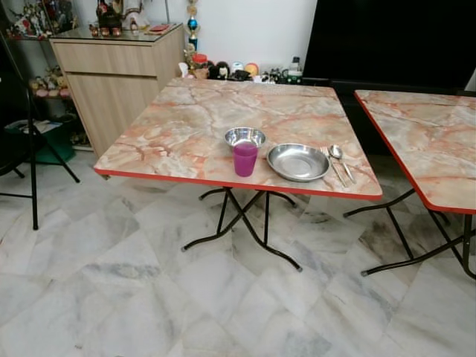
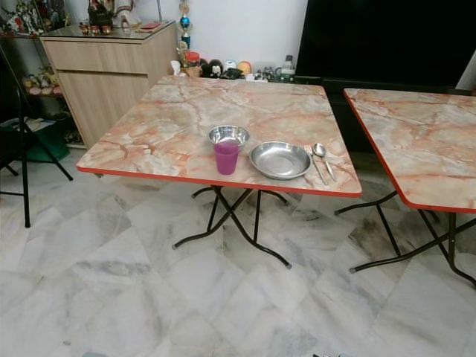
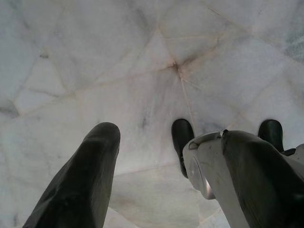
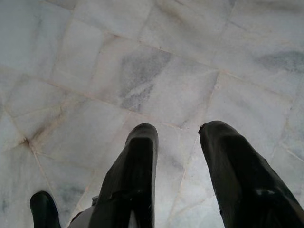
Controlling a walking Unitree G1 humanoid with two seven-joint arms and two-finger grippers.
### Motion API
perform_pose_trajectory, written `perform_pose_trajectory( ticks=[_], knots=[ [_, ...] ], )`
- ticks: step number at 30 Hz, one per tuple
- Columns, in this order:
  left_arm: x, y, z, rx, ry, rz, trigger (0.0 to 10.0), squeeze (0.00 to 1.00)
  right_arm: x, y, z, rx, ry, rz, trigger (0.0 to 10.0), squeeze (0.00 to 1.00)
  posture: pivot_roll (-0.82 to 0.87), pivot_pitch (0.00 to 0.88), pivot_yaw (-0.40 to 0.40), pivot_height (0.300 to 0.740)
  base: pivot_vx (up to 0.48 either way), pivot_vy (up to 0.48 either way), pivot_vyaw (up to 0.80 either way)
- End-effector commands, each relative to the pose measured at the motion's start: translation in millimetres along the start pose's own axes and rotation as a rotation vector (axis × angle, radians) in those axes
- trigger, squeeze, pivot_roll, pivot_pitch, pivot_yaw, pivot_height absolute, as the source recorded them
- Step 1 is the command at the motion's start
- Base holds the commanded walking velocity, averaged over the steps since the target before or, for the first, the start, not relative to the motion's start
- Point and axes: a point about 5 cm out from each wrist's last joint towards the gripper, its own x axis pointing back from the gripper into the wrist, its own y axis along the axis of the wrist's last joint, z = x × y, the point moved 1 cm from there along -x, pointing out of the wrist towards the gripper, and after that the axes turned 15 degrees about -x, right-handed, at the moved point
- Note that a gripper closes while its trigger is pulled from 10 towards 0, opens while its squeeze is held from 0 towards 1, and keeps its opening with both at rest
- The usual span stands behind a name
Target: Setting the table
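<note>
Where the marble-patterned folding table [image 1: 193, 126] meets its red front edge, one place setting is laid out toward the front right corner:

- Steel plate [image 1: 298, 161], round and shallow, just behind the front edge.
- Fork [image 1: 337, 172] and spoon [image 1: 341, 161], side by side between the plate and the table's right edge, handles toward the front edge, close to each other.
- Purple cup [image 1: 245, 158], upright, on the plate's other side, near the front edge.
- Small steel bowl [image 1: 245, 137], directly behind the cup; whether the two touch cannot be told.

Surroundings: second table [image 1: 431, 141] of the same pattern, apart from the first table's right edge; wooden cabinet [image 1: 119, 74] beyond the far left corner, ornaments on top; row of small figurines [image 1: 230, 71] along the wall behind the far edge; dark panel [image 1: 394, 41] behind the far right corner; black folding stand [image 1: 30, 149] on the white marble floor [image 1: 149, 282].

Left gripper [image 3: 168, 142]: hangs over the floor tiles, black fingers [image 3: 90, 171] spread wide, nothing between them; two black feet [image 3: 182, 137] of the robot show below.

Right gripper [image 4: 178, 142]: likewise hangs over the floor, fingers [image 4: 137, 171] parted, holding nothing
</note>
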Motion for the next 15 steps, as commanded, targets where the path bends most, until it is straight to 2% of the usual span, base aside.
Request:
perform_pose_trajectory(
  ticks=[1,13,14,15],
  knots=[
    [-10.4,48.5,0.6,0.050,-0.013,-0.075,10.0,0.00,4.4,-31.2,31.0,0.096,0.152,0.132,10.0,0.00,0.01,0.126,-0.002,0.740,0.000,0.000,0.00],
    [-10.5,48.7,0.7,0.052,-0.012,-0.075,10.0,0.00,4.3,-31.1,30.6,0.095,0.152,0.131,10.0,0.00,0.01,0.125,-0.004,0.740,0.000,0.000,0.00],
    [-10.7,50.3,0.8,0.047,-0.013,-0.078,10.0,0.00,4.4,-31.2,34.3,0.087,0.160,0.127,10.0,0.00,0.00,0.083,0.006,0.740,0.000,0.000,0.00],
    [-10.8,51.4,0.8,0.044,-0.014,-0.080,10.0,0.00,4.5,-31.1,37.4,0.079,0.168,0.123,10.0,0.00,0.00,0.082,0.006,0.740,0.000,0.000,0.00]
  ],
)
